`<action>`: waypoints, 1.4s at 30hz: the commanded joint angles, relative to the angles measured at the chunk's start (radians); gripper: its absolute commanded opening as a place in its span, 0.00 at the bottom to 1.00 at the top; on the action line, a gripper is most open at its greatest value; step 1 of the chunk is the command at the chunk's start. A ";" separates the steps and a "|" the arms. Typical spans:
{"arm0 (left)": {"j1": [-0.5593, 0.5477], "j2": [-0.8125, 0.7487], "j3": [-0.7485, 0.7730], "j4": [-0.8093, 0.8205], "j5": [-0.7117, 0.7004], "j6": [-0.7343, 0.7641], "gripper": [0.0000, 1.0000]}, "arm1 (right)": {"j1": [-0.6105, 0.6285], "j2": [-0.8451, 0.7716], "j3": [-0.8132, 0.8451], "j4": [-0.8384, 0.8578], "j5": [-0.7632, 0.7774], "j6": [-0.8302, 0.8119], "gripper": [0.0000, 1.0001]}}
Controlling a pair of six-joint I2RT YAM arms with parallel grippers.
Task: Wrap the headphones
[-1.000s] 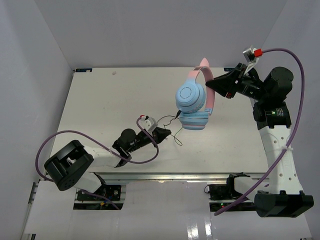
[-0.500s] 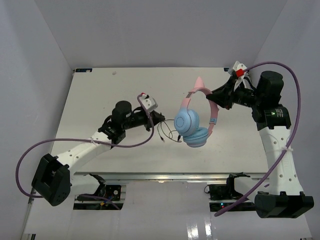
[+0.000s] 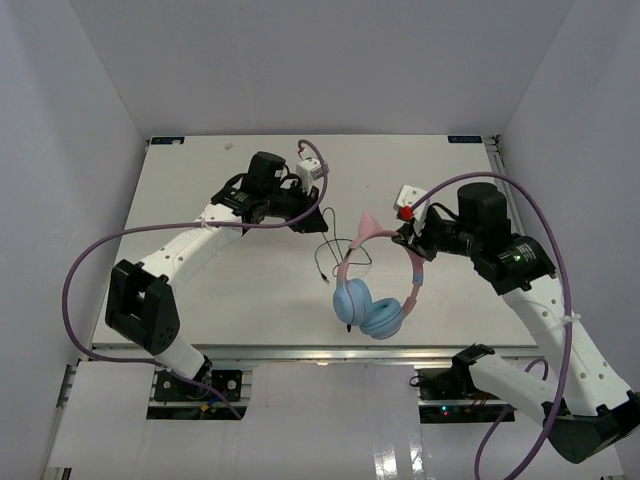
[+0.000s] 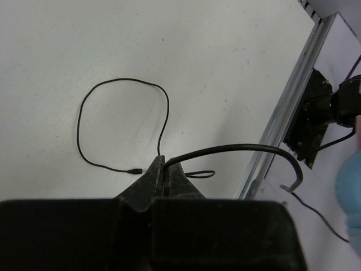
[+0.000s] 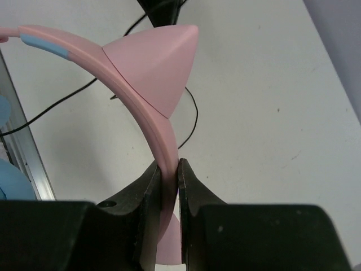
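Note:
The headphones [image 3: 368, 305] hang above the table's near middle, light-blue ear cups low, pink headband [image 3: 385, 238] up. My right gripper [image 3: 405, 240] is shut on the headband; in the right wrist view the pink band [image 5: 148, 107] with one pink ear runs between the jaws of that gripper [image 5: 168, 169]. The thin black cord [image 3: 325, 255] runs from the headphones to my left gripper [image 3: 318, 216], which is shut on it. In the left wrist view the cord [image 4: 225, 149] leaves the closed jaws of that gripper [image 4: 164, 165], and a loop [image 4: 121, 124] lies on the table.
Thick purple robot cables [image 3: 120, 245] arc beside both arms. The table's near metal rail [image 3: 320, 352] lies just below the ear cups. White walls [image 3: 60, 150] enclose the table on three sides.
My right gripper has carried the headphones down and toward the near edge. My left gripper, holding the cord, has swung up and toward the table's back, the cord hanging slack between them.

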 commanded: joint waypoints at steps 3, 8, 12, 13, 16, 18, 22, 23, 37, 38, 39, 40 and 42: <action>-0.013 -0.067 0.106 -0.165 0.059 -0.170 0.00 | 0.032 -0.020 -0.134 0.304 0.465 0.274 0.08; -0.032 -0.112 0.104 -0.180 0.101 -0.262 0.00 | 0.031 -0.036 -0.191 0.430 0.611 0.391 0.08; -0.079 -0.079 0.158 -0.203 0.134 -0.299 0.00 | 0.031 0.027 -0.158 0.459 0.672 0.493 0.08; -0.093 -0.067 0.183 -0.224 0.134 -0.300 0.00 | 0.031 0.039 -0.141 0.461 0.685 0.506 0.08; -0.127 -0.021 0.247 -0.290 0.132 -0.294 0.00 | 0.032 0.068 -0.110 0.484 0.711 0.521 0.08; -0.141 0.022 0.284 -0.352 0.106 -0.272 0.00 | 0.037 0.080 -0.098 0.501 0.733 0.501 0.08; -0.155 0.063 0.364 -0.568 -0.096 -0.197 0.00 | 0.040 0.086 -0.085 0.528 0.766 0.394 0.08; -0.156 0.063 0.365 -0.591 -0.127 -0.192 0.00 | 0.040 0.083 -0.089 0.541 0.764 0.371 0.08; -0.180 0.160 0.471 -0.431 0.065 -0.306 0.00 | 0.060 0.164 -0.069 0.489 0.590 0.578 0.08; -0.183 0.160 0.480 -0.410 0.082 -0.328 0.00 | 0.061 0.166 -0.079 0.498 0.603 0.587 0.08; -0.187 0.161 0.488 -0.393 0.094 -0.346 0.00 | 0.062 0.168 -0.087 0.510 0.620 0.594 0.08; -0.193 0.161 0.491 -0.374 0.107 -0.365 0.00 | 0.062 0.171 -0.093 0.523 0.631 0.617 0.08; -0.203 0.160 0.493 -0.338 0.131 -0.400 0.00 | 0.062 0.178 -0.100 0.545 0.654 0.653 0.08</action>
